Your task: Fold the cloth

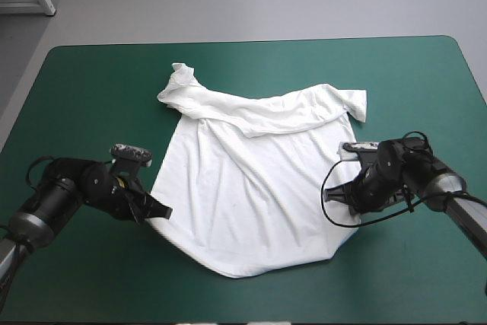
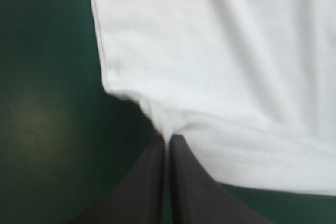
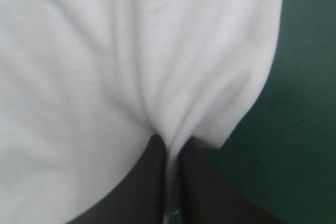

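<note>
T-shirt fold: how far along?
Done: the T-shirt lies mostly spread on the table, its far end bunched. In hand: the left gripper and right gripper are each shut on a side edge. Left to do: all the folds; none shows yet.

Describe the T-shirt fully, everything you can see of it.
The T-shirt is white, short-sleeved, of thin, soft-looking fabric with a stitched hem. It lies spread but wrinkled on the teal-green cover near the table's middle. Its far part is folded over into a rumpled band, with what look like sleeves at each end. The left gripper is shut on a pinch of its left edge, the right gripper on its right edge, and creases fan out from both pinches.
</note>
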Robot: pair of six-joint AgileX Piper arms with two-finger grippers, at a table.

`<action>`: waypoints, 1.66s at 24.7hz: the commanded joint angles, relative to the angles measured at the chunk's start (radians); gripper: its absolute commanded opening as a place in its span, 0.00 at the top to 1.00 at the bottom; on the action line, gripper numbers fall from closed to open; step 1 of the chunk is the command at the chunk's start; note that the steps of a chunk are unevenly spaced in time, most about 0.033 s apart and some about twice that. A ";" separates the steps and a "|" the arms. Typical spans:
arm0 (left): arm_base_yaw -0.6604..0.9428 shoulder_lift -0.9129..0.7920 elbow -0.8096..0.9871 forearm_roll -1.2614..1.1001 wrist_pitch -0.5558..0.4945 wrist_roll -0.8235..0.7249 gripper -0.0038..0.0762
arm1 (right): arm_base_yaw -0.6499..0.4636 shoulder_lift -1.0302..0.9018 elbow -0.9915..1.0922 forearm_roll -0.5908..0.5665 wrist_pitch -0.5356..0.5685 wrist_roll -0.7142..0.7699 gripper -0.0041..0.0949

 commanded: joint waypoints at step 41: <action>-0.008 0.105 -1.468 -0.459 -0.134 0.231 0.96 | 0.000 -0.074 -1.543 0.061 0.074 -0.183 0.98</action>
